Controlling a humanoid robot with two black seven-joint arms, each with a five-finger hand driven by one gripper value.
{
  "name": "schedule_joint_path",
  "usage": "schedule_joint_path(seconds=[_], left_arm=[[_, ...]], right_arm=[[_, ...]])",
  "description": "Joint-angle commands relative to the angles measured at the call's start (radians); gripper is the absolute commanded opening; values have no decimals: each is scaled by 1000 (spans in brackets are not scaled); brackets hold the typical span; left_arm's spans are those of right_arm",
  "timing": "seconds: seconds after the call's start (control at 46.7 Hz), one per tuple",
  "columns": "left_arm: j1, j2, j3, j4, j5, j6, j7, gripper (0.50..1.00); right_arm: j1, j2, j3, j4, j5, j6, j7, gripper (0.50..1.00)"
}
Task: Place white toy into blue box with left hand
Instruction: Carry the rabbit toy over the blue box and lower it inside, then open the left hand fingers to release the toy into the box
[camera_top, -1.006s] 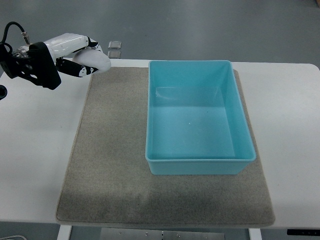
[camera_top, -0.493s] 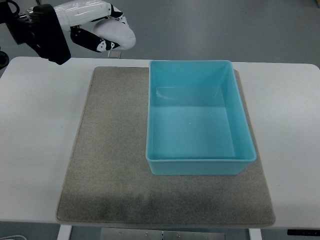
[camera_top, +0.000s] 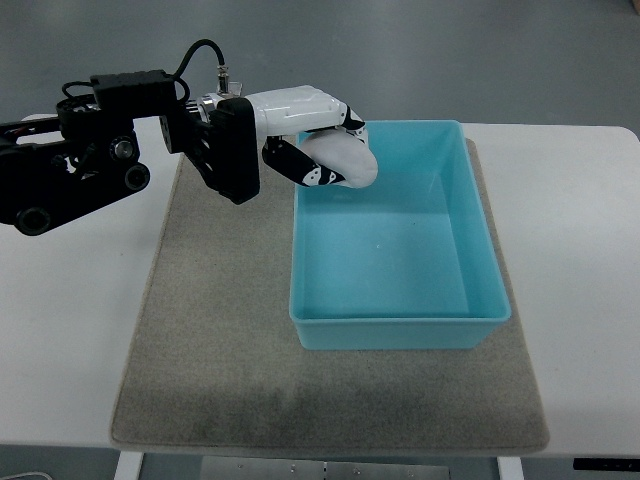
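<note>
Black arm parts (camera_top: 70, 175) are seen coming in from the left edge, above the white table (camera_top: 60, 300). A black cable (camera_top: 195, 55) is looped over the top of the arm. Next along, the left hand (camera_top: 305, 135) is held up in the air, over the far left corner of the blue box (camera_top: 395, 235). Its fingers (camera_top: 300, 165) are curled tight around the white toy (camera_top: 345, 160). The toy is round and smooth, and it is gripped from above and from the side. It is held just over the inside of the box, near the far left wall, and it is not touching the floor of the box. The box is open on top and nothing is seen lying in it. It is set on a grey mat (camera_top: 215, 340), toward the mat's right side. The mat is spread flat on the table.
</note>
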Motion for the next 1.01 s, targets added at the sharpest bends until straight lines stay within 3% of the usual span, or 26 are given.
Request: schedule_joint_path(seconds=[0.0,0.514,0.6,0.642,0.728,0.857,0.985], left_arm=[[3,-31,1,28,-1,0,0,500],[57,-140,1,120,0,0,0,500],[68,-154,1,122,0,0,0,527],[71,-156,1,120,-1,0,0,587],[75,-156,0,120,-3,0,0,767],[80,-156,-2,117,-27,0,0,979],[83,-153,-13,117,-49,2,-1,988]], right_arm=[[0,0,0,0,0,0,0,936],[0,0,0,0,0,0,0,936],[0,0,0,0,0,0,0,936],[0,0,0,1,0,0,0,936],[0,0,0,0,0,0,0,936],[0,0,0,0,0,0,0,936],[0,0,0,0,0,0,0,936]])
